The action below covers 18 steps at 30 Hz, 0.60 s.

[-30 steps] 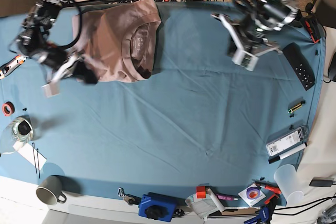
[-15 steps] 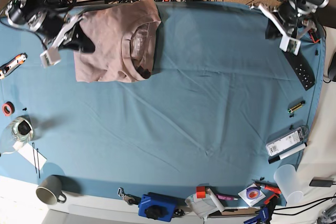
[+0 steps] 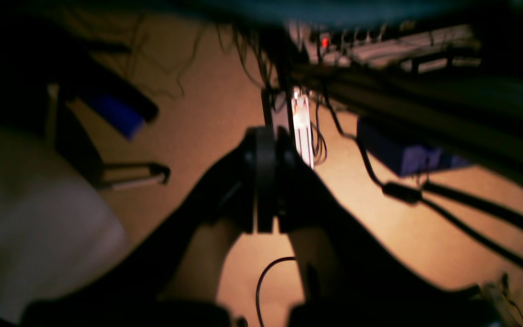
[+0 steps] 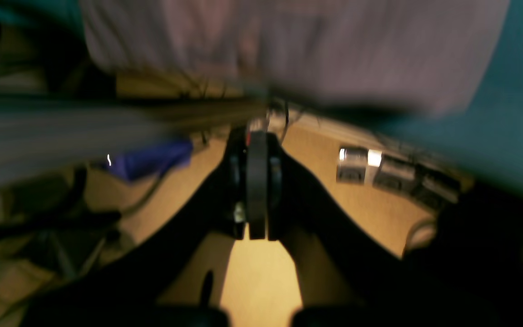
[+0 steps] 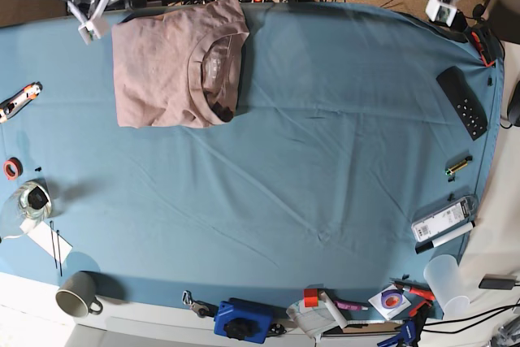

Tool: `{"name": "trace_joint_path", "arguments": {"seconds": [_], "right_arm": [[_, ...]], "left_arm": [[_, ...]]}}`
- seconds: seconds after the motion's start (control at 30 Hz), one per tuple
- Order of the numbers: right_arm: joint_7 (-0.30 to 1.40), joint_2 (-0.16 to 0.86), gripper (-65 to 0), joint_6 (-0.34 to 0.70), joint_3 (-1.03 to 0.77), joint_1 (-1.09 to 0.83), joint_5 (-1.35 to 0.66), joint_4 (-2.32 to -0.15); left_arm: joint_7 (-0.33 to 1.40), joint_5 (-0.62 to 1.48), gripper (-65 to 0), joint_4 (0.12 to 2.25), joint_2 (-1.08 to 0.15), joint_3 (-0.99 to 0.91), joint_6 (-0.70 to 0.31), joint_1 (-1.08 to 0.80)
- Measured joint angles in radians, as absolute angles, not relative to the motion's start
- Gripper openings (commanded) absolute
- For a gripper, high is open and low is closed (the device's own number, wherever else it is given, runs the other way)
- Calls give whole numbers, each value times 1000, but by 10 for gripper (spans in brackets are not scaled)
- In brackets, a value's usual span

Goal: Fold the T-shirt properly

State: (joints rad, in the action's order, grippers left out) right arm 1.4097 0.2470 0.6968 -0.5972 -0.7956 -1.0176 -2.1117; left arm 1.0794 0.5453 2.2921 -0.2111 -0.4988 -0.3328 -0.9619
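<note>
Both grippers — left gripper (image 3: 265, 181), right gripper (image 4: 257, 181) — are shut and empty at the far table edge. T-shirt (image 5: 175, 62) lies folded at far left; a careless pass could snag it — unlikely.

Dusty pink-brown short-sleeved cotton T-shirt (image 5: 175, 67), folded into a rough rectangle, ribbed neck on top, flat on teal cloth's far-left part

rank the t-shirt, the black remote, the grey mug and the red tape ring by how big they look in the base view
1. T-shirt, by far
2. black remote
3. grey mug, close to the remote, so that order is unsure
4. red tape ring
</note>
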Motion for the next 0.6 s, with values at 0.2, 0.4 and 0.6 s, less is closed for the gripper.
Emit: {"name": "trace_joint_path", "arguments": {"seconds": [0.2, 0.4, 0.6], "right_arm": [[1407, 247, -650, 697, -597, -909, -960, -2109], [1394, 250, -650, 695, -581, -927, -892, -1920], [1390, 254, -650, 695, -465, -901, -770, -1647]], "left_arm": [[1063, 567, -650, 2165, -211, -498, -335, -1008], [1042, 596, -650, 1951, -194, -496, -408, -1004], [1018, 596, -650, 1759, -165, -494, -470, -963]]}}
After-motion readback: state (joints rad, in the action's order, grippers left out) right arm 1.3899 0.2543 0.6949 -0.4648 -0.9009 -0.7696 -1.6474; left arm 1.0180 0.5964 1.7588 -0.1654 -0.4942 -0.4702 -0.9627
